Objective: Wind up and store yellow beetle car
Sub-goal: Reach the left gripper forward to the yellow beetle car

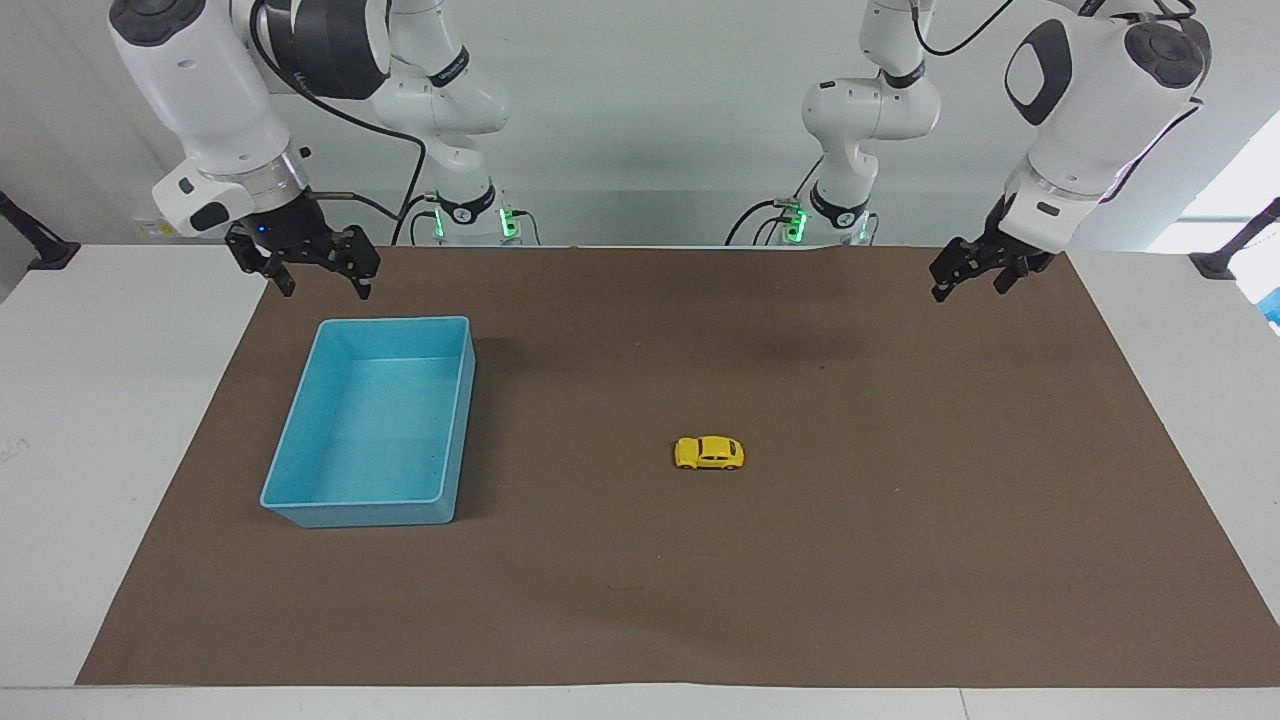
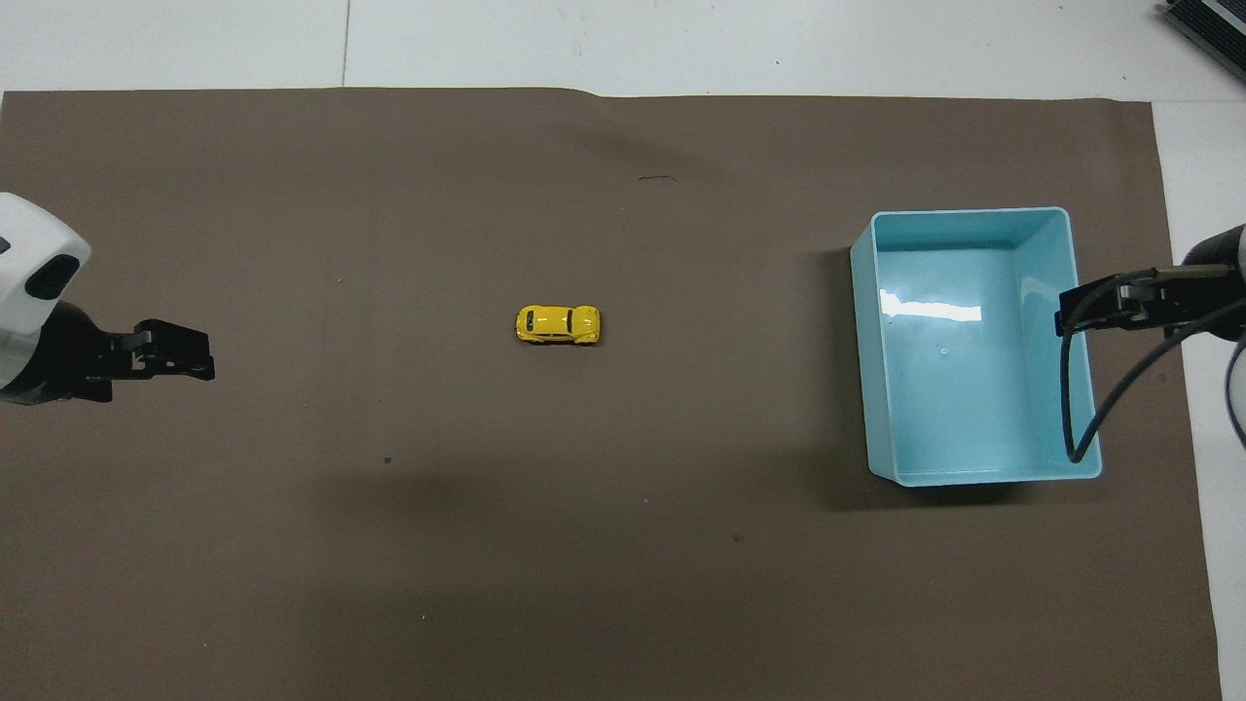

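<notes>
Car (image 1: 709,453) mid-mat (image 1: 900,560) — bin (image 1: 300,505) toward right arm's end.

No text or label can be read.

Both views are evenly and brightly lit from above, sharp throughout, with no blur or visible bending at the edges. Soft, diffuse shadows lie on the matte brown paper mat (image 1: 900,560) that covers the counter, one broad dark patch toward its edge nearest the robots. A white streak of glare sits on the glossy floor of the light blue rectangular plastic bin (image 2: 973,389).
</notes>
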### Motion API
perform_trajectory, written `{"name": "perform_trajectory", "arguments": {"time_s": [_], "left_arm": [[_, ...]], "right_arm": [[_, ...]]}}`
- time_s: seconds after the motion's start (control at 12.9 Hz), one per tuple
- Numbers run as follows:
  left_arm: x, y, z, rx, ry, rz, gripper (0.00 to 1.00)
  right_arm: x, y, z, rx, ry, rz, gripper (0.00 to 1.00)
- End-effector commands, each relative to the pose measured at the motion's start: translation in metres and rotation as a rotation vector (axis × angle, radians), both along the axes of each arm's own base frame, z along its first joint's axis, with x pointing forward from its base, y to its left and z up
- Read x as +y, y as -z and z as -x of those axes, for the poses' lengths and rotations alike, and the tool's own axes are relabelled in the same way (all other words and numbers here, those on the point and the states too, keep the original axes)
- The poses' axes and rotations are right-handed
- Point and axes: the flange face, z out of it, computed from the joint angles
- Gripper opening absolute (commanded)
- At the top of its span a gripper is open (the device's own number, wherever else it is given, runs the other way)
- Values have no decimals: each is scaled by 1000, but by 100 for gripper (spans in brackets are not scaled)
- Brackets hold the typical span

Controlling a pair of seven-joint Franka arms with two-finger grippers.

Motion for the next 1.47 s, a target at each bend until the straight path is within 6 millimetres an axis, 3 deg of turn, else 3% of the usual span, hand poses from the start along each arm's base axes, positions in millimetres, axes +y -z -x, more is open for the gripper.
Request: {"name": "perform_trajectory", "arguments": {"time_s": [0.0, 0.23, 0.54, 0.93, 1.39], "left_arm": [[-4, 15, -1, -7, -177, -19, 100], [-8, 24, -4, -5, -361, -16, 100], [-49, 47, -17, 17, -733, 6, 100], [-110, 74, -34, 18, -1185, 79, 100], [-206, 124, -53, -3, -1449, 190, 100]], "right_arm": [[0, -2, 5, -8, 9, -11, 100], [0, -2, 5, -7, 9, -11, 100], [0, -2, 5, -8, 9, -11, 100], [0, -1, 5, -5, 9, -11, 100], [0, -2, 5, -8, 9, -11, 100]]}}
